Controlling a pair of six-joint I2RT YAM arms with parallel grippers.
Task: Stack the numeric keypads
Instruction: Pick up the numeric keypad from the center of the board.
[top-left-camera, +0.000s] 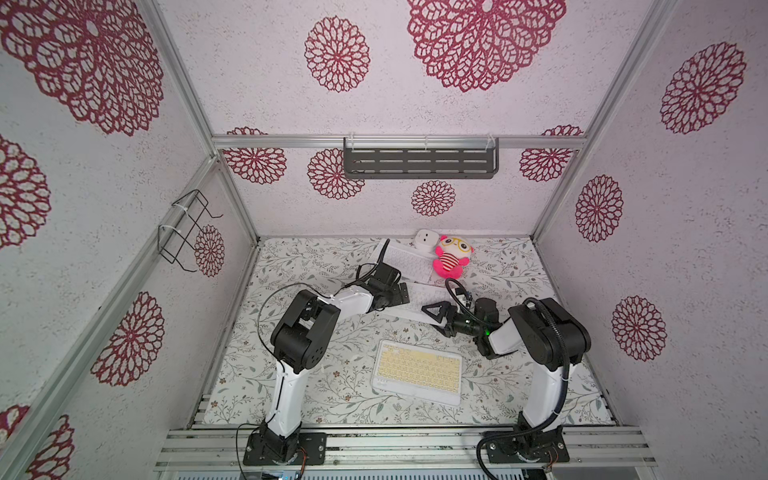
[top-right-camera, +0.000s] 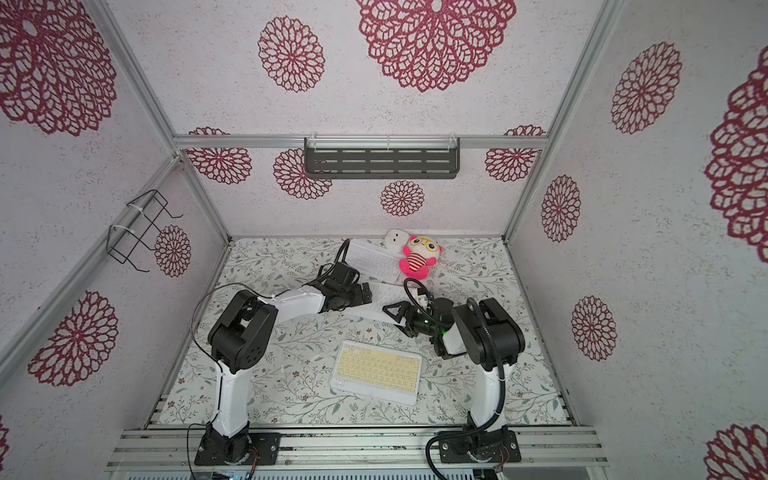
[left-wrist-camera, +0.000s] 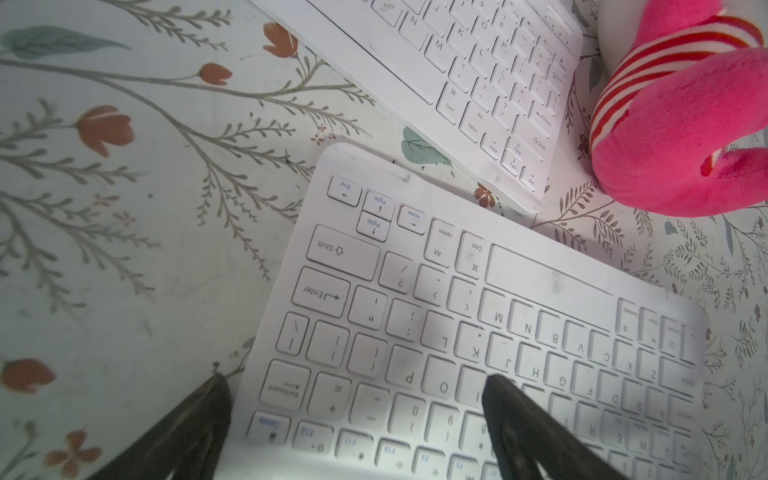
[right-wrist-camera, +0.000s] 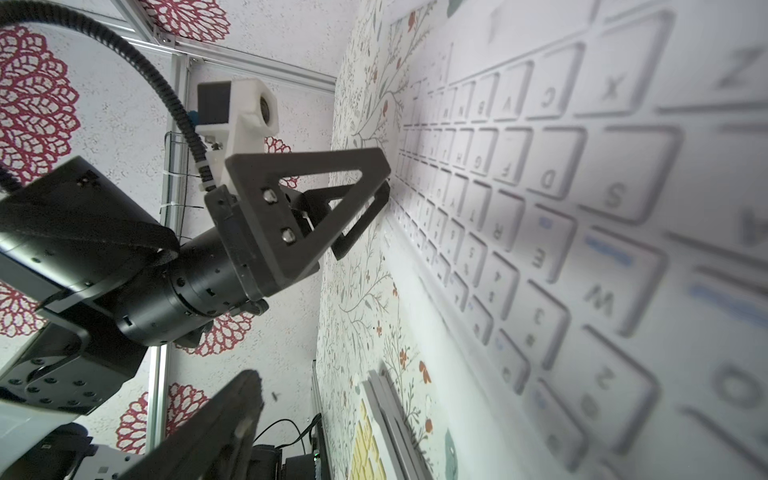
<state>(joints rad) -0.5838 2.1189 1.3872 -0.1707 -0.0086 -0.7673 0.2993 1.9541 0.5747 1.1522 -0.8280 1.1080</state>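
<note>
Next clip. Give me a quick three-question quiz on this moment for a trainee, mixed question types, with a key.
1. True or false: the left gripper is shut on the middle white keypad.
2. What colour are the keys of the front keypad? A pink, B pale yellow, C mint green.
3. Name the toy beside the rear white keypad.
Key: 1 false, its jaws stand open at that keypad's edge. 2 B. 3 the pink plush toy.
</note>
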